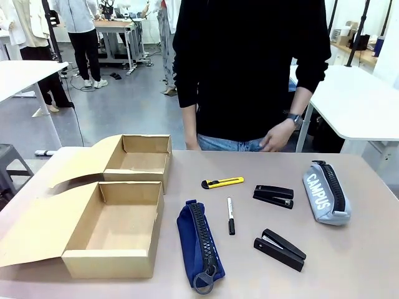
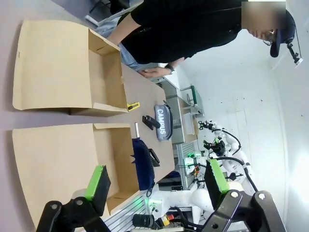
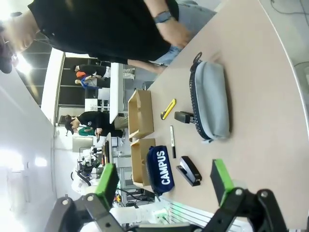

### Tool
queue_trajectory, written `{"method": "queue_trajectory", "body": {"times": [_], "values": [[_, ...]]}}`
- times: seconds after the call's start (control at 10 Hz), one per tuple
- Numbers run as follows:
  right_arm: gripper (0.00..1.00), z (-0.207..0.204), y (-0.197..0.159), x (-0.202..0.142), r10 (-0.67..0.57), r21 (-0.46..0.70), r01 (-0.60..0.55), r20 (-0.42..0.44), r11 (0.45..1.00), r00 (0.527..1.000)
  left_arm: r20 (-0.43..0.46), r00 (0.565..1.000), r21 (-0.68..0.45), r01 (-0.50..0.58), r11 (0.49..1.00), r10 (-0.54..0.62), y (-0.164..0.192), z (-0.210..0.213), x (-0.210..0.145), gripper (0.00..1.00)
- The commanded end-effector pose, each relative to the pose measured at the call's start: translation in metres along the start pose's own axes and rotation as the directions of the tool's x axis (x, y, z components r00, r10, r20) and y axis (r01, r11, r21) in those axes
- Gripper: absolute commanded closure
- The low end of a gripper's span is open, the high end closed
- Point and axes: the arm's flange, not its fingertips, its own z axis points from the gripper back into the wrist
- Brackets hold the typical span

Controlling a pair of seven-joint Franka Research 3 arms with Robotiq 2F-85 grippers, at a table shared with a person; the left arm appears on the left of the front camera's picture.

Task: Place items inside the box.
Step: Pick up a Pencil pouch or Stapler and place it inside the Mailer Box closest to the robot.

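Two open cardboard boxes stand at the table's left, a near box (image 1: 118, 227) and a far box (image 1: 140, 159), both with nothing inside. Right of them lie a navy zip pouch (image 1: 199, 243), a yellow utility knife (image 1: 222, 182), a slim black-and-white pen (image 1: 230, 216), two black staplers (image 1: 274, 195) (image 1: 280, 249) and a grey pouch lettered "CAMPUS" (image 1: 326, 193). My left gripper (image 2: 157, 180) hangs open high off to the left of the boxes. My right gripper (image 3: 164, 177) is open too, high off at the table's right side, holding nothing.
A person in black stands at the table's far edge, one hand (image 1: 277, 136) hanging just behind it. The boxes' flaps (image 1: 31, 233) spread out to the left. Bare tabletop (image 1: 361, 261) lies at the front right.
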Motion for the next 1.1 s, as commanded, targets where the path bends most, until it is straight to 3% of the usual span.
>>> {"method": "queue_trajectory", "body": {"times": [0.0, 0.1, 0.2, 0.3, 0.6, 0.7, 0.8, 0.9, 1.0], "values": [[0.00, -0.031, 0.025, -0.018, 0.118, -0.048, -0.120, -0.030, 0.992, 0.993, -0.006, 1.000, -0.012, 0.026, 1.000, -0.026, 0.000, 0.001, 0.000, 0.00], [0.00, -0.063, 0.046, -0.036, 0.237, -0.079, -0.249, -0.138, 0.965, 0.962, -0.006, 1.000, -0.012, 0.026, 1.000, -0.026, 0.000, 0.001, 0.000, 0.00], [0.00, -0.086, 0.055, -0.043, 0.269, -0.133, -0.305, -0.235, 0.943, 0.934, -0.006, 1.000, -0.012, 0.026, 1.000, -0.026, 0.000, 0.001, 0.000, 0.00], [0.00, -0.084, 0.050, -0.035, 0.224, -0.140, -0.258, -0.223, 0.956, 0.949, -0.006, 1.000, -0.012, 0.026, 1.000, -0.026, 0.000, 0.001, 0.000, 0.00], [0.00, 0.016, -0.014, -0.006, 0.084, -0.075, -0.084, -0.003, 0.994, 0.996, -0.006, 1.000, -0.012, 0.026, 1.000, -0.026, 0.000, 0.001, 0.000, 0.00], [0.00, 0.039, -0.034, -0.015, 0.016, -0.058, -0.012, 0.078, 0.998, 0.997, -0.006, 1.000, -0.012, 0.026, 1.000, -0.026, 0.000, 0.001, 0.000, 0.00], [0.00, 0.051, -0.053, -0.024, -0.027, 0.010, 0.026, 0.121, 1.000, 0.992, -0.006, 1.000, -0.012, 0.026, 1.000, -0.026, 0.000, 0.001, 0.000, 0.00], [0.00, 0.052, -0.064, -0.021, -0.127, 0.008, 0.128, 0.166, 0.992, 0.978, -0.006, 1.000, -0.012, 0.026, 1.000, -0.026, 0.000, 0.001, 0.000, 0.00], [0.00, 0.052, -0.045, -0.030, -0.022, -0.070, 0.029, 0.093, 0.997, 0.995, -0.006, 1.000, -0.012, 0.026, 1.000, -0.026, 0.000, 0.001, 0.000, 0.00]]}}
